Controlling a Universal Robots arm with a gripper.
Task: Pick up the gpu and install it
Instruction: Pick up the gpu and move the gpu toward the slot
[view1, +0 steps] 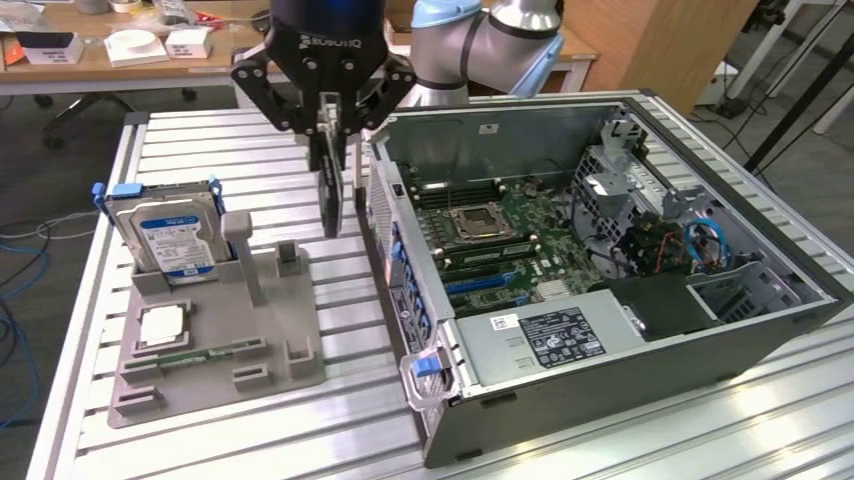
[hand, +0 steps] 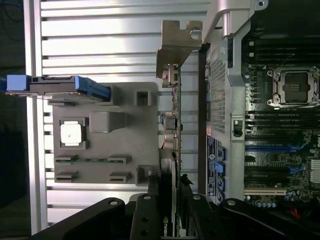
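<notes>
The gpu (view1: 331, 190) hangs edge-on from my gripper (view1: 330, 125), which is shut on its upper edge. It is above the slatted table, between the grey holder (view1: 214, 330) and the side wall of the open computer case (view1: 400, 260), clear of both. In the wrist view the gpu (hand: 172, 130) shows as a thin card with its silver end bracket (hand: 177, 45) at the far end. My gripper (hand: 169, 212) has its black fingers (hand: 149, 210) pressed on either face of the card. The motherboard (view1: 494, 235) lies exposed inside the case.
A hard drive (view1: 167, 235) with a blue-white label stands in a blue caddy on the grey holder. A square chip (view1: 160, 325) and a narrow memory stick (view1: 200, 352) lie in the holder's slots. Desks with boxes (view1: 134, 45) stand behind the table.
</notes>
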